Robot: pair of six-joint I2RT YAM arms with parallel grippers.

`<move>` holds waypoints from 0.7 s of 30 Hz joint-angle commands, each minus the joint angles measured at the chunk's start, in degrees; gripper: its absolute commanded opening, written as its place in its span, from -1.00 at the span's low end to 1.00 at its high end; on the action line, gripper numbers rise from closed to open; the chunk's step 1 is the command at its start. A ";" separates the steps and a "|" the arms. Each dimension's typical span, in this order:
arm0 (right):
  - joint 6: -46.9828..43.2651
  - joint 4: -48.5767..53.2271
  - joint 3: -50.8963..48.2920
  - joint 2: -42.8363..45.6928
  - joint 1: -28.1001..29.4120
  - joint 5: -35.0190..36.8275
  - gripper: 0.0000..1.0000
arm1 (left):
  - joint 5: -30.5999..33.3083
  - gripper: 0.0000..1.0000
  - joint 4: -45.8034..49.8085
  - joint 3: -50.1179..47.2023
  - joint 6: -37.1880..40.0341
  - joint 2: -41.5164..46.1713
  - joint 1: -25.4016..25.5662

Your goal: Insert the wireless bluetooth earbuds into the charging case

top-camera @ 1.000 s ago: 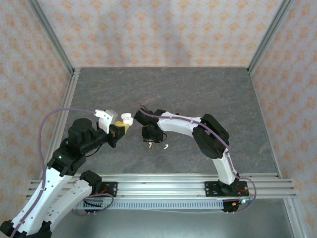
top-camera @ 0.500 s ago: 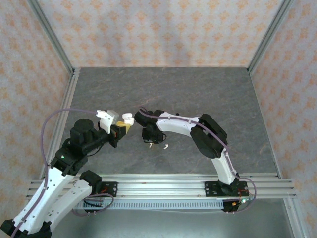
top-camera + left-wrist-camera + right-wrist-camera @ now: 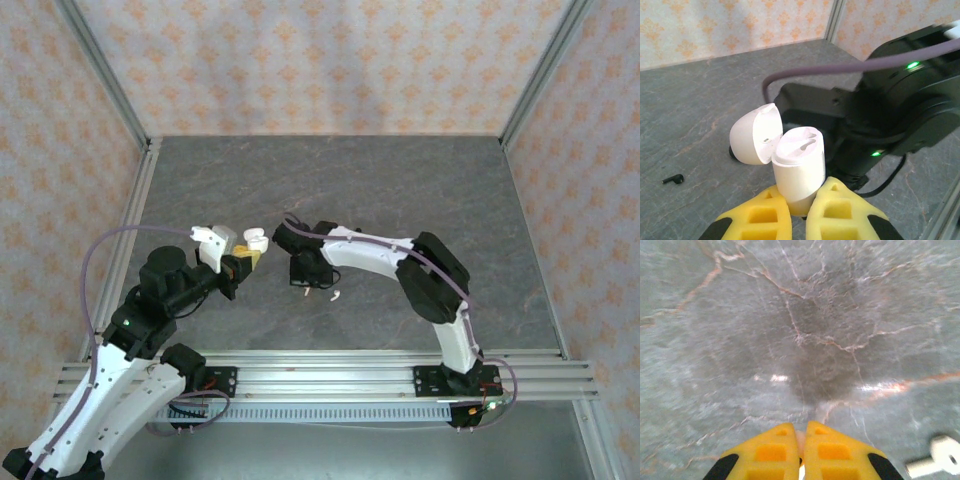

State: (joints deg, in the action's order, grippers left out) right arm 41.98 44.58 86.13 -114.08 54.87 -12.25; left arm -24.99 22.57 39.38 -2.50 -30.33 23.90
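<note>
My left gripper (image 3: 247, 259) (image 3: 802, 194) is shut on the white charging case (image 3: 801, 167) (image 3: 254, 243), holding it by its lower body well above the table. The lid (image 3: 751, 136) is flipped open to the left and the sockets face up. My right gripper (image 3: 303, 283) (image 3: 801, 429) points down at the table just right of the case. Its yellow fingers are closed on a pale sliver, a white earbud (image 3: 800, 441). A second white earbud (image 3: 939, 458) (image 3: 335, 295) lies on the table beside it. One black earbud (image 3: 673, 178) lies on the table right of the case.
The grey marbled table (image 3: 400, 190) stretches open behind and to the right of both arms. Patterned walls and metal posts enclose it. The right arm's dark wrist and purple cable (image 3: 840, 70) loom close behind the held case. A dark object (image 3: 733, 150) sits under the lid.
The right gripper's fingers have closed together on the white earbud beneath them. The left gripper and its case have barely moved.
</note>
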 commanded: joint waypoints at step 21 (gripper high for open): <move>-14.74 -27.64 -9.54 36.96 0.75 2.42 -1.00 | -4.96 -1.00 -14.65 0.20 -1.58 -1.37 0.13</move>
State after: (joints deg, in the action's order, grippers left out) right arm 31.59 23.88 77.67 -79.81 54.98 -8.95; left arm -27.66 11.53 37.06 -3.20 -30.85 23.90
